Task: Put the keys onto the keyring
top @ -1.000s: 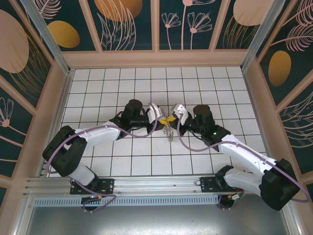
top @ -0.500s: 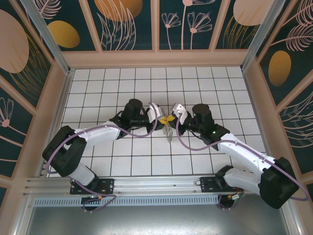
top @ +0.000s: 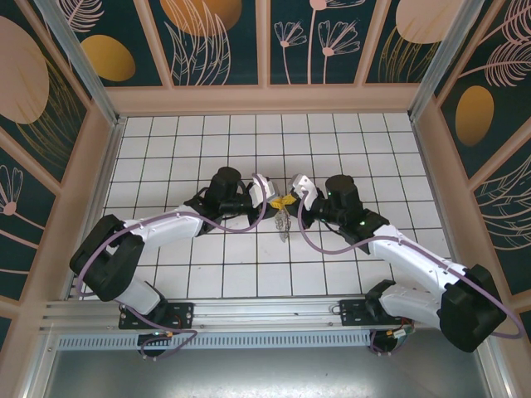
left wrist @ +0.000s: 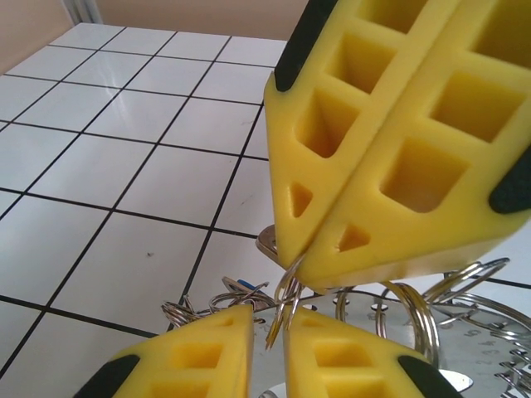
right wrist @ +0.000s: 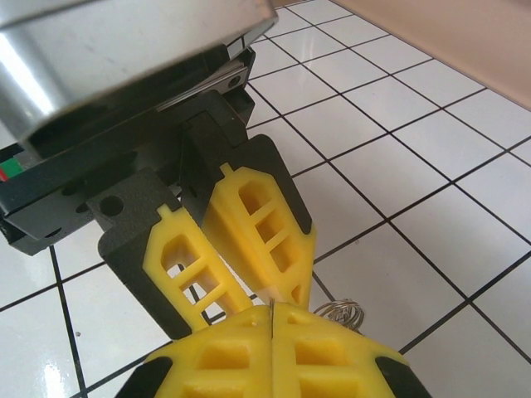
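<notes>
Centre of the top view: both end effectors meet tip to tip above the white tiled desk [top: 207, 149]. The right end effector [top: 290, 201] is closed, pinching a thin wire loop [left wrist: 286, 286] of the keyring [top: 284, 222], which hangs just below the tips. The left end effector [left wrist: 270, 319] has its yellow fingers a narrow slit apart with that loop between them; whether it grips cannot be told
</notes>
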`<state>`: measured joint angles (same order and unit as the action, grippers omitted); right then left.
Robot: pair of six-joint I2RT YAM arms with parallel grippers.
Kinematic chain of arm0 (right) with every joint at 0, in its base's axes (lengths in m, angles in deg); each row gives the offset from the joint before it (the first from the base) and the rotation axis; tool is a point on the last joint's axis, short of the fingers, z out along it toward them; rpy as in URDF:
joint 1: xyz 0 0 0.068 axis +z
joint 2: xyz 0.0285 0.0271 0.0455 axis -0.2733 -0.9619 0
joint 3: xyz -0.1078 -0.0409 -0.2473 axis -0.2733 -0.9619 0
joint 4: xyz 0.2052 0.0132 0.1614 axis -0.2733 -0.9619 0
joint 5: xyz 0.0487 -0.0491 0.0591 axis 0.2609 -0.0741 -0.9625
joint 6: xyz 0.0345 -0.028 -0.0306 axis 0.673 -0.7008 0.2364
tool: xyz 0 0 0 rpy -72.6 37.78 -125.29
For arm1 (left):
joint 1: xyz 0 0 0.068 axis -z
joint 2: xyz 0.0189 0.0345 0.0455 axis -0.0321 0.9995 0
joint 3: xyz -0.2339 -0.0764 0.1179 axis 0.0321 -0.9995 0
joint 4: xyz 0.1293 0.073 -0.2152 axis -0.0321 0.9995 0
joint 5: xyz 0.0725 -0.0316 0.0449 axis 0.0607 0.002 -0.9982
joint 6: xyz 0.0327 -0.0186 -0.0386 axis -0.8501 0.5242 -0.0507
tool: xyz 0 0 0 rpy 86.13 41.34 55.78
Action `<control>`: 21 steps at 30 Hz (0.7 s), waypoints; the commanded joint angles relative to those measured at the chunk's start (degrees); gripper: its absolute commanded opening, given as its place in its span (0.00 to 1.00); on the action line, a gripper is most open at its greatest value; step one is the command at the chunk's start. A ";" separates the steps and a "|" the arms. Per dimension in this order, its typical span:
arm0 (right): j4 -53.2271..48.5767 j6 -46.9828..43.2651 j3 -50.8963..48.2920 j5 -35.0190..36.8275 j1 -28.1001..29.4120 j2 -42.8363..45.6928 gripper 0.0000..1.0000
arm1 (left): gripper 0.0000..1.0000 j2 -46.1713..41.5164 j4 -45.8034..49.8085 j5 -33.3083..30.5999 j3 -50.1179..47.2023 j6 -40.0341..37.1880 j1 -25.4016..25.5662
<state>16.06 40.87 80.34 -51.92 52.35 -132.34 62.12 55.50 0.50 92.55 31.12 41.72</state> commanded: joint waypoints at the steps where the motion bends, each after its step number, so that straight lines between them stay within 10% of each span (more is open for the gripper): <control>1: 0.76 -0.83 2.23 -1.10 0.59 0.34 0.00 | 0.10 -1.10 0.39 0.42 2.14 -0.92 -0.15; 21: 3.69 4.30 1.14 2.91 0.37 1.47 0.00 | 0.10 -0.61 -7.19 0.06 -0.70 3.45 -0.08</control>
<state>17.06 44.61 79.11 -47.42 52.39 -130.72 62.08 51.94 0.04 91.63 33.53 41.72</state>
